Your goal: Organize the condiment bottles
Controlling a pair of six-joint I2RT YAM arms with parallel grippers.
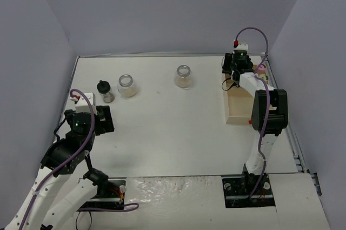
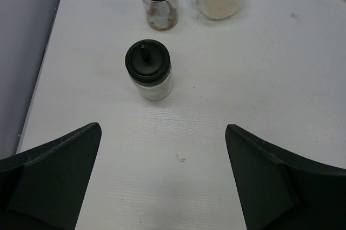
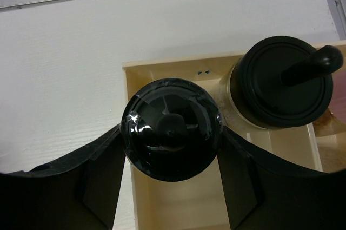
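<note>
Above wooden tray [image 3: 162,68] corner compartment, holding upright black-capped jar [image 3: 172,149] in right gripper [image 3: 172,132], just beside seated jar [image 3: 270,86]; needs straight drop; left gripper [image 2: 163,130] wide open

1. Overhead, the light is even and soft. The white table [image 1: 178,127] reads bright and the walls a dull lavender.
2. Shadows there are faint and short (no hard edges anywhere).
3. A glossy strip [image 1: 178,189] at the near edge throws rippled glare.
4. From my left wrist, my left fingers [image 2: 48,181] are dark, soft-edged blurs in the bottom corners. The table grain beyond them is crisp.
5. From my right wrist, the black-capped jar [image 3: 172,135] between my right fingers [image 3: 65,186] carries small white highlights on its cap.
6. The neighbouring black cap [image 3: 281,81] has a blurred knob, and my fingers there are near-black with little detail.
</note>
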